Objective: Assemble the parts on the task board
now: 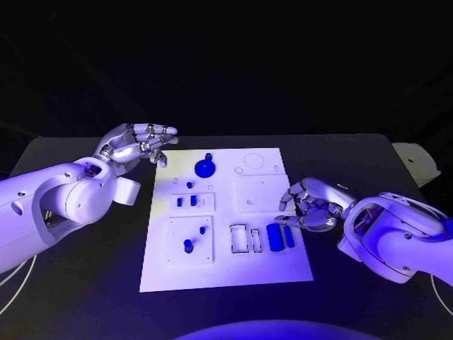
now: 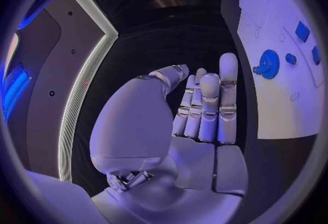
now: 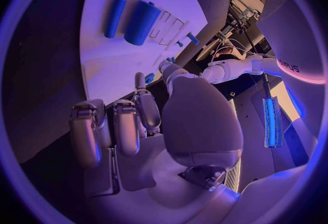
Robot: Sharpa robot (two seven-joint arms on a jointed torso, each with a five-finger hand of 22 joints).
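Robot lab, black table (image 1: 73, 283), white task board (image 1: 226, 273), dark surround

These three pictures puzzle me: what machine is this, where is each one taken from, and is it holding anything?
It is a robot with two white arms ending in silver hands, working at a black table. The square picture comes from a camera on its head, looking down. The two round ones come from cameras at its wrists, behind each hand. On the table lies a white task board carrying small blue parts, such as a gear and two blue bars. The left hand hovers beside the board's far corner; the right hand hangs at the board's edge near the bars. Neither holds anything.
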